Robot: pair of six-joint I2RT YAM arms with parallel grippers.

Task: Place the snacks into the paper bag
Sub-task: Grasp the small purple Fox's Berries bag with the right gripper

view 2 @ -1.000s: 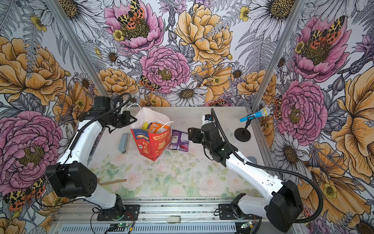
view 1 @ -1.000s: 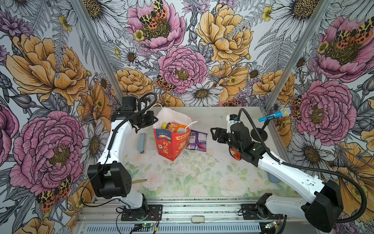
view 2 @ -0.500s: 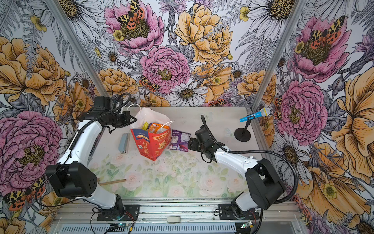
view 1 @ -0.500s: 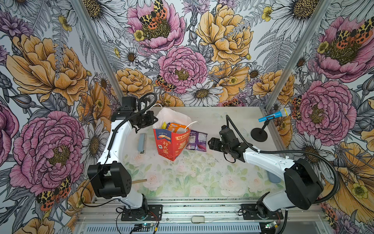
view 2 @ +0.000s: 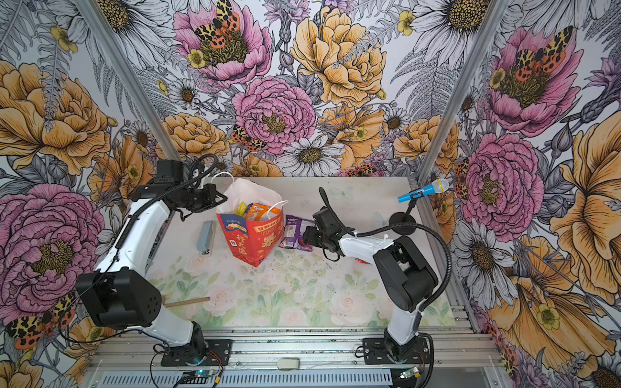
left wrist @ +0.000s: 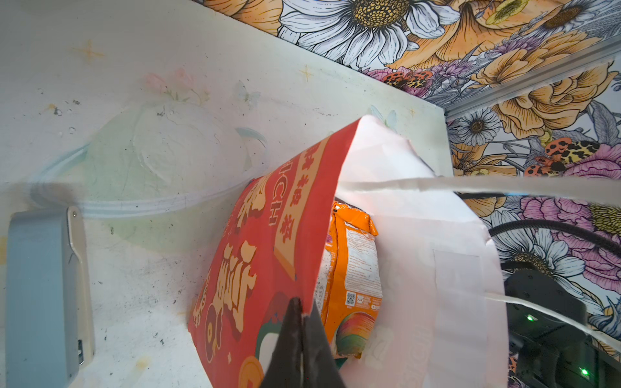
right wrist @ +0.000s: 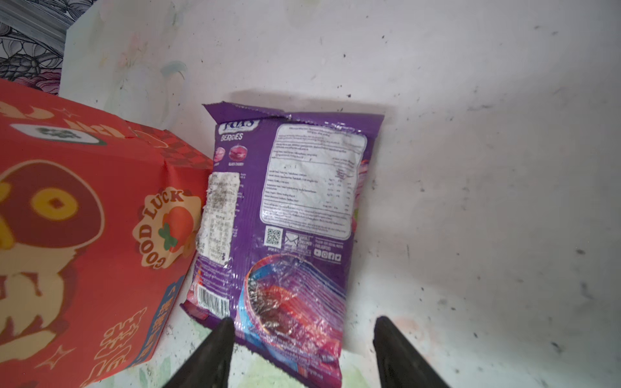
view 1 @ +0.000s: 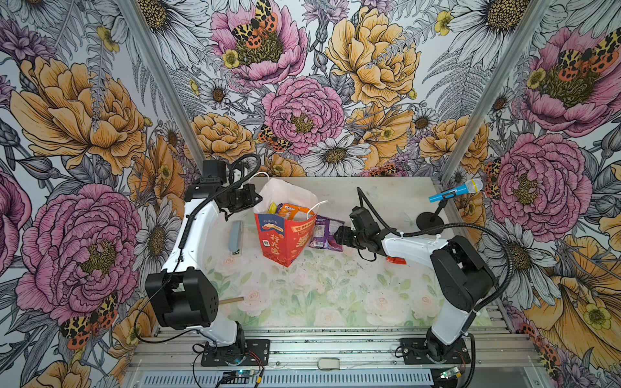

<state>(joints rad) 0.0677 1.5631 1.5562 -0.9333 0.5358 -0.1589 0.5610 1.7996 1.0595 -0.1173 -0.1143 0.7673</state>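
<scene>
The red paper bag (view 1: 285, 240) (view 2: 250, 240) stands upright on the table's left half. My left gripper (left wrist: 301, 312) (view 1: 257, 201) is shut on its rim and holds the mouth open. An orange packet (left wrist: 353, 268) (view 1: 293, 211) and a yellow one (view 1: 273, 208) show inside. A purple packet (right wrist: 289, 208) (view 1: 324, 231) lies flat against the bag's right side. My right gripper (right wrist: 304, 322) (view 1: 337, 235) is low at the packet's near end, open, one finger on each side of that end. A small red-orange packet (view 1: 396, 259) peeks out under the right forearm.
A grey block (view 1: 236, 233) (left wrist: 40, 295) lies left of the bag. A blue toy microphone (view 1: 455, 191) on a black stand is at the back right corner. A wooden stick (view 1: 232, 300) lies near the left arm's base.
My right arm has dropped and reached left to the purple packet, and its jaws have narrowed. The left arm and the bag have not moved.
</scene>
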